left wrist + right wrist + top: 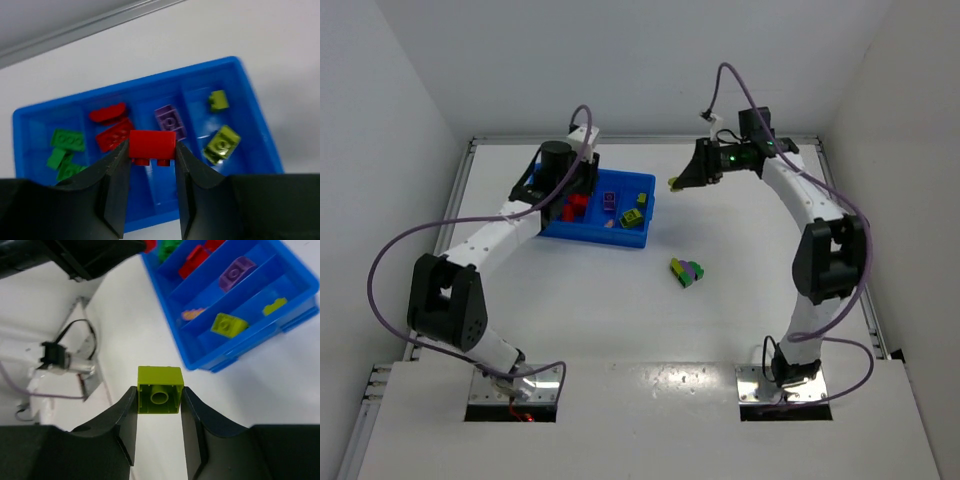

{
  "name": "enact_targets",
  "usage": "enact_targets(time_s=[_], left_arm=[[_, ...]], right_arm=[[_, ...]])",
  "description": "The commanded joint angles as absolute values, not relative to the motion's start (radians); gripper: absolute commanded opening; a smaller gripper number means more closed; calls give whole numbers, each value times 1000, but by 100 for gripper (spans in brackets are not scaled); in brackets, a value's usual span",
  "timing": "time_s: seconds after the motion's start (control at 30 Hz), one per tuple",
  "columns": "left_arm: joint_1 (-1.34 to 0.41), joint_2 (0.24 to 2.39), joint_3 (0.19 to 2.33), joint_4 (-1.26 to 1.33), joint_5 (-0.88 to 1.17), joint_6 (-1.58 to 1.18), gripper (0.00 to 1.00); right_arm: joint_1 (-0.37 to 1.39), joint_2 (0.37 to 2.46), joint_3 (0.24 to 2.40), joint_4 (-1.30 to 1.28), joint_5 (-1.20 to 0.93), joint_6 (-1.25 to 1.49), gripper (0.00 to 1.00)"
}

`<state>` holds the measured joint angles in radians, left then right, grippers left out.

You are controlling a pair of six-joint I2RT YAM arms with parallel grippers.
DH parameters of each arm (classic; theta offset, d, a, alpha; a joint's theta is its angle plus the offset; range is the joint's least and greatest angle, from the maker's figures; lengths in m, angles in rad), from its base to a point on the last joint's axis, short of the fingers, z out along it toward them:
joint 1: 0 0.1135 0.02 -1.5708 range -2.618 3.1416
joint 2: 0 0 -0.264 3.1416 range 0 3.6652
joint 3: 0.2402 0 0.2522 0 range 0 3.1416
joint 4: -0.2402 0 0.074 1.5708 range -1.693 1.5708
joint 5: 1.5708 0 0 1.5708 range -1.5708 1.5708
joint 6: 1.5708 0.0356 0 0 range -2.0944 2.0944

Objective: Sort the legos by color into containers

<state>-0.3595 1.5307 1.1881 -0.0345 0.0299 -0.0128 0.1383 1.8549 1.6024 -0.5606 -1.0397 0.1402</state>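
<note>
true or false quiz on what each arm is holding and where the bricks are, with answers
1. The left fingers hold a red brick over the blue tray. True.
2. The right fingers hold a blue brick. False: it is a yellow-green brick.
3. The right arm's brick hangs over the tray. False: it is over the table, beside the tray.
4. A clump of bricks lies on the table outside the tray. True.
5. The green bricks share a compartment with the purple brick. False: they lie in separate compartments.
</note>
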Motion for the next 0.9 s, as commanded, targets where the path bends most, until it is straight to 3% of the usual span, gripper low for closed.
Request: enact_targets(time_s=[0.0,0.3,0.47,0.57,0.6,0.7,0.73,0.87], left_arm=[[-284,1563,1181,-57,-118,-167,0],[-170,1770,1321,-101,-55,-219,0],[-160,1885,1440,-101,29,-230,5],[-149,1959,1501,-101,86,-239,14],[-149,1977,1518,-101,86,-239,24],[-149,2014,1560,-110,86,-239,41],[-149,2014,1560,-110,86,-239,53],[-149,1990,1560,-88,86,-249,68]], right_arm=[[172,1946,1704,-500,-885,155,0],[271,2086,1875,-442,-753,198,0],[301,2132,1896,-442,-733,198,0],[311,2146,1896,-442,-724,189,0],[311,2157,1907,-442,-712,178,0],[322,2180,1928,-442,-689,169,0],[334,2193,1928,-442,-661,160,0],[365,2244,1983,-442,-618,127,0]])
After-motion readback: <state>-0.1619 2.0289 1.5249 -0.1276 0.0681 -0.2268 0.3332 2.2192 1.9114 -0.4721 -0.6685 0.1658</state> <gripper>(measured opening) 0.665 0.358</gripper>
